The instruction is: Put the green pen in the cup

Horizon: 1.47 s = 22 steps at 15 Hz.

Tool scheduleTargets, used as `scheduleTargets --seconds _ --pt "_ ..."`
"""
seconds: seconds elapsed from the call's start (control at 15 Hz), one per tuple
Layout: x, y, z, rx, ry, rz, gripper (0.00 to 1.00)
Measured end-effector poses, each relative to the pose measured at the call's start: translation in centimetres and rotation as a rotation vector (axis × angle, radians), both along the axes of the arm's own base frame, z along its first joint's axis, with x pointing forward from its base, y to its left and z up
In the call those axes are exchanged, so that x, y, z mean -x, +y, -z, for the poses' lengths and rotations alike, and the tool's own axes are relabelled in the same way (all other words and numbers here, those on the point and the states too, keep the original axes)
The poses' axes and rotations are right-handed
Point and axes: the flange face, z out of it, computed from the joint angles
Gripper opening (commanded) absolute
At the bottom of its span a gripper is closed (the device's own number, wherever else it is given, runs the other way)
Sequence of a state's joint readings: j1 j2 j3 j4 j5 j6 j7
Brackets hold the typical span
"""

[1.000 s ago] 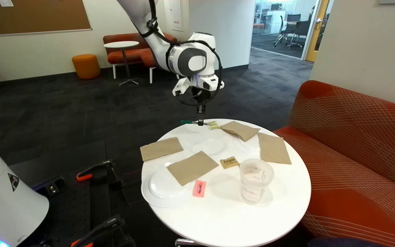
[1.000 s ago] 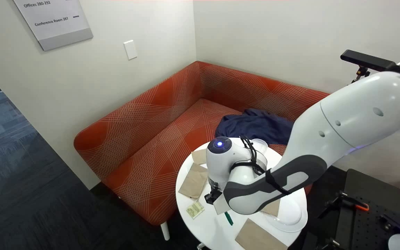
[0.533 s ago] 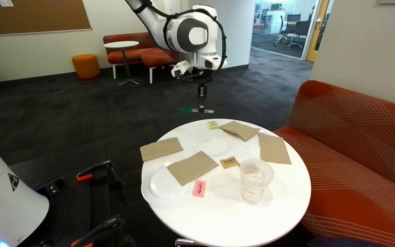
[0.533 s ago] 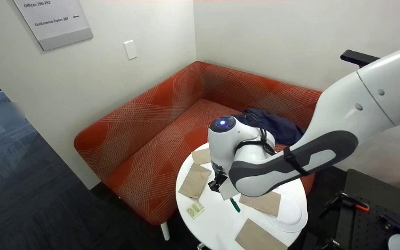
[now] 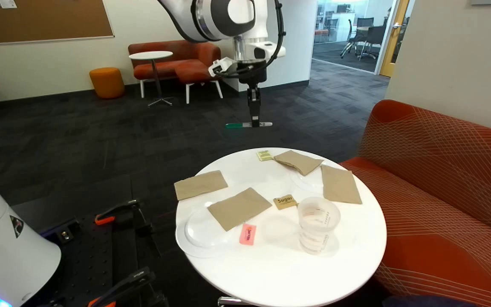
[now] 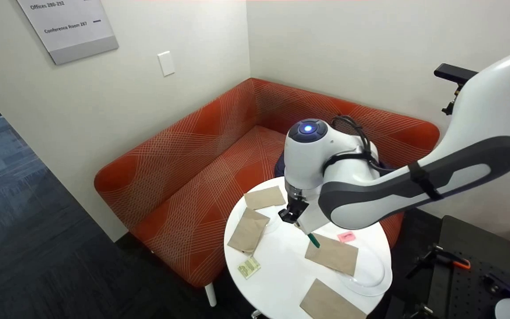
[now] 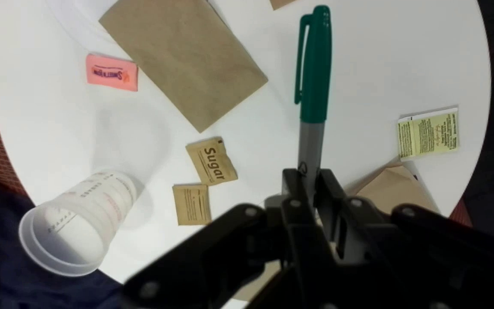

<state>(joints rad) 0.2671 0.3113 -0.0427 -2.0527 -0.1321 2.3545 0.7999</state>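
Note:
My gripper (image 7: 310, 178) is shut on the green pen (image 7: 317, 64), which has a green cap and a grey barrel. In an exterior view the gripper (image 5: 255, 123) holds the pen (image 5: 235, 125) level, well above the far edge of the table. The pen's green end (image 6: 314, 240) also shows below the arm in an exterior view. The clear cup (image 5: 319, 226) stands upright on the table, nearer that camera and to the right of the gripper. In the wrist view the cup (image 7: 97, 214) is at the lower left, apart from the pen. The arm hides it in an exterior view.
The round white table (image 5: 279, 273) bears several flat brown paper pieces (image 5: 240, 209), a pink packet (image 5: 247, 234), sugar packets (image 7: 212, 161), a yellow-green packet (image 7: 428, 133) and a clear plate (image 5: 205, 232). A red sofa (image 5: 437, 204) stands beside the table.
The gripper has lifted the green pen up off the table's far side. In an exterior view the arm has risen and moved right, and the pink packet now shows.

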Motion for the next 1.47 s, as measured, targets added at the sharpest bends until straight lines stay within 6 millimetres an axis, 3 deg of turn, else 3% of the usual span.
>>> scheduleTargets --seconds 0.27,0.8,0.87,1.27,1.33,1.47 --pt "1.5 -2.3 -3.7 -0.012 -0.033 -0.037 0.03" --pt "4.6 -9.3 -9.5 -0.069 0.033 -0.089 0.03" --pt "5.0 -9.9 -9.8 -0.086 0.049 -0.1 0.14" --pt "5.1 -9.8 -9.6 -0.088 0.057 -0.107 0.14" --pt "5.1 -9.8 -9.6 -0.088 0.057 -0.108 0.03" --pt "5.1 -9.7 -9.6 -0.088 0.058 -0.108 0.03"
